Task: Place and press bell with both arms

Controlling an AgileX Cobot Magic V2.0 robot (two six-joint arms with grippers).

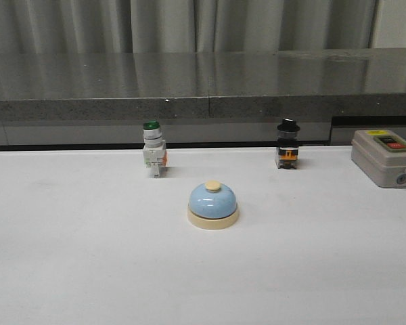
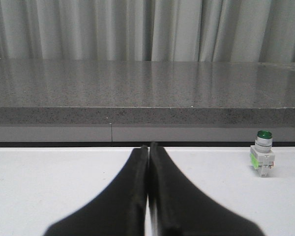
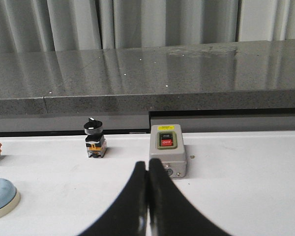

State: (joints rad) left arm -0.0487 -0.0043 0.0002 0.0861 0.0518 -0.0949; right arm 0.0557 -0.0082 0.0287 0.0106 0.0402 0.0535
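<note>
Both grippers only in wrist views

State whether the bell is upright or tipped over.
Upright: the bell sits flat on its cream base on the table, button on top.

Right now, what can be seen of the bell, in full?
The bell is a small glossy light-blue dome on a round cream base, with a cream button on top. It stands upright on the white table, near the middle, in front of the two small switches. Nothing touches it; no fingers are near it. The right wrist view shows only its edge.
</note>
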